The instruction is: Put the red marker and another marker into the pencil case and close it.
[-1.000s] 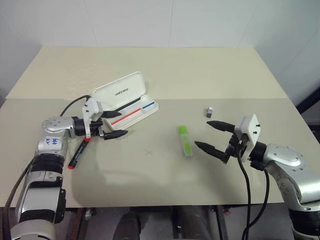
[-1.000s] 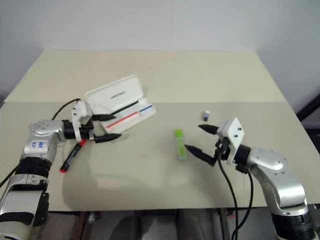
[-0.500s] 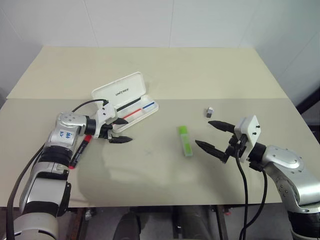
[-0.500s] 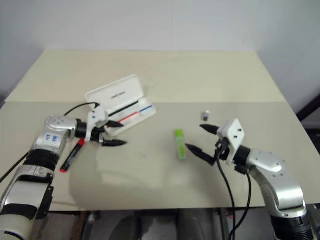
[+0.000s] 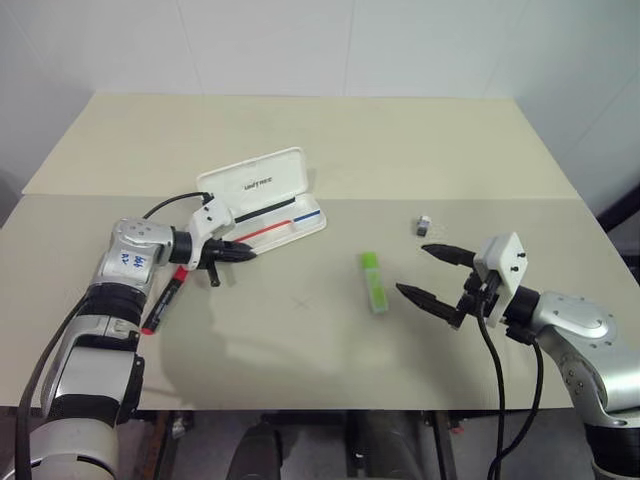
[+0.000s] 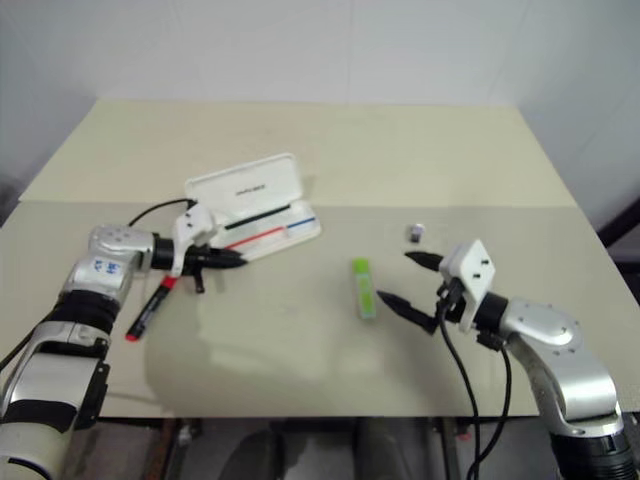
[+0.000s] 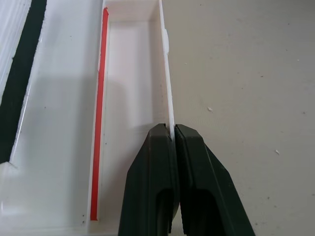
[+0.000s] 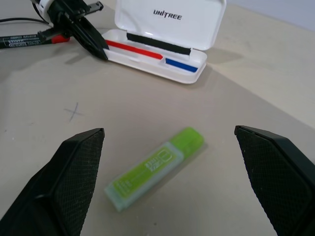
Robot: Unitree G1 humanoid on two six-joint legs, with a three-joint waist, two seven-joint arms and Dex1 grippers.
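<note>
Left gripper [image 5: 238, 254] fingers pinched on pencil case [image 5: 268, 204] wall, red marker [image 5: 165, 300] behind; right gripper [image 5: 436, 271] wide, green highlighter [image 5: 373, 281] and small grey block [image 5: 423, 224] just ahead.

The left arm reaches forward and inward, its end effector [image 5: 232, 254] angled slightly downward with both black fingers [image 7: 165, 167] pressed together. The right arm is bent at the elbow, its end effector [image 5: 432, 272] level, fingers spread wide apart
</note>
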